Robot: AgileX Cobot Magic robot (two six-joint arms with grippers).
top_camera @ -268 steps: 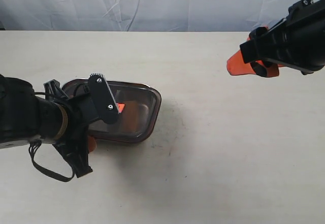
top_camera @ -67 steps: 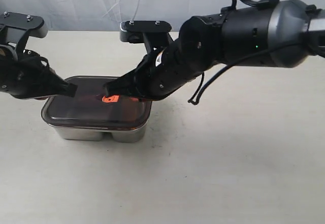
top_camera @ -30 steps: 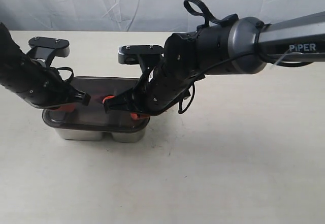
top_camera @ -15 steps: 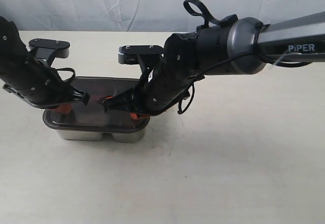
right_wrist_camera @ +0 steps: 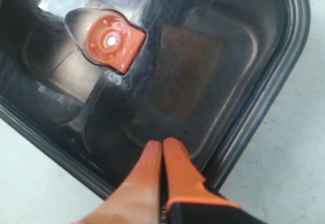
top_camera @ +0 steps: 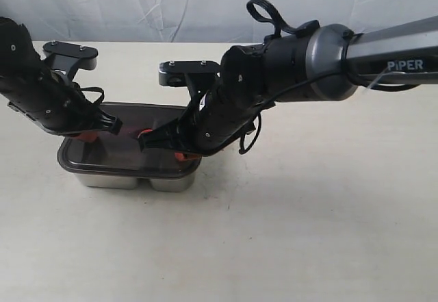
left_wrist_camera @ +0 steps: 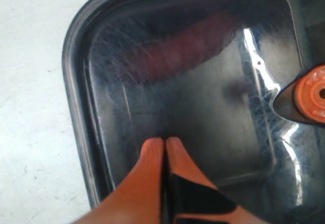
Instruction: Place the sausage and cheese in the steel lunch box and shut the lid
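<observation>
The steel lunch box (top_camera: 130,179) stands at the left of the table with the dark tinted lid (top_camera: 130,155) lying on top of it. Through the lid the red sausage (left_wrist_camera: 177,49) shows dimly in one compartment and the cheese (right_wrist_camera: 185,71) as a brownish patch in the other. The lid's orange valve (right_wrist_camera: 110,41) sits at its centre. My left gripper (left_wrist_camera: 165,141) is shut, its tips over the lid near one end. My right gripper (right_wrist_camera: 162,144) is shut too, its tips at the lid near the other end's rim.
The beige table (top_camera: 308,213) runs wide to the right and front of the box. A pale cloth backdrop (top_camera: 205,1) hangs behind the table. Both black arms crowd over the box.
Over the last second the left arm has risen slightly above the lid. The right arm has stayed low on the lid. Nine seconds ago the lid lay tilted and the right arm was far off.
</observation>
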